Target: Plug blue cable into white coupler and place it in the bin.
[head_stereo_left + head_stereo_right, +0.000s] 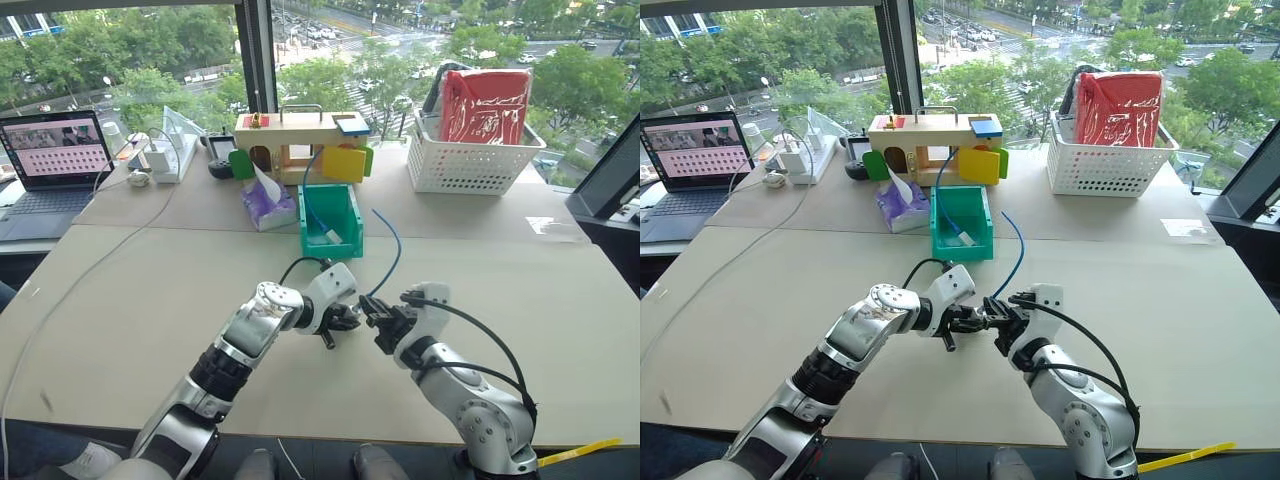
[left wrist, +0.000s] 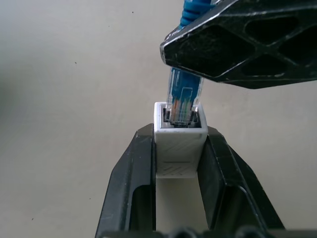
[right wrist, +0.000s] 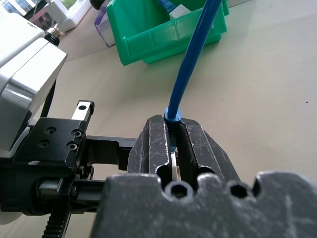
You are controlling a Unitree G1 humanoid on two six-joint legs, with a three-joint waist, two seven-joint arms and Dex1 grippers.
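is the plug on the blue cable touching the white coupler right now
Touching. In the left wrist view the clear plug of the blue cable sits with its tip inside the socket of the white coupler, which the left gripper clamps between its jaws.

You have the bin [image 1: 331, 222] mid-bench [image 1: 150, 300], the basket [image 1: 465, 160] behind to its right, the laptop [image 1: 50, 165] far left.

blue cable [image 2: 184, 89] plug entering white coupler [image 2: 179, 141]
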